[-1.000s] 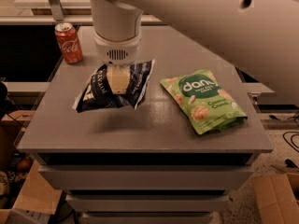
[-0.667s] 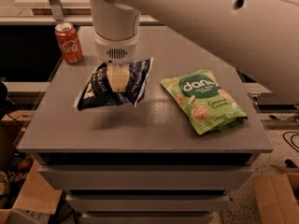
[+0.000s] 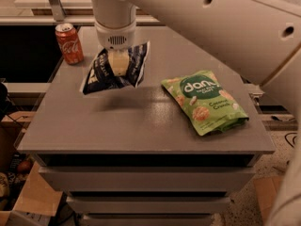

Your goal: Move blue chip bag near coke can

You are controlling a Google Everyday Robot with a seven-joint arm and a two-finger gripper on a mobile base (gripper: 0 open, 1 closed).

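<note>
The blue chip bag (image 3: 101, 72) is dark navy with white lettering. It hangs tilted a little above the left rear part of the grey table (image 3: 141, 126) and casts a shadow on the table below it. My gripper (image 3: 118, 63) comes down from the white arm and is shut on the bag's middle, its pale fingers pressed on the foil. The red coke can (image 3: 69, 43) stands upright at the table's back left corner, just left of the bag and apart from it.
A light green "dan" snack bag (image 3: 205, 101) lies flat on the right half of the table. My white arm (image 3: 221, 27) crosses the upper right. Cardboard boxes (image 3: 33, 197) sit on the floor at the left.
The gripper has moved slightly towards the back with the blue chip bag, which is off the table. The can and the green bag have not moved.
</note>
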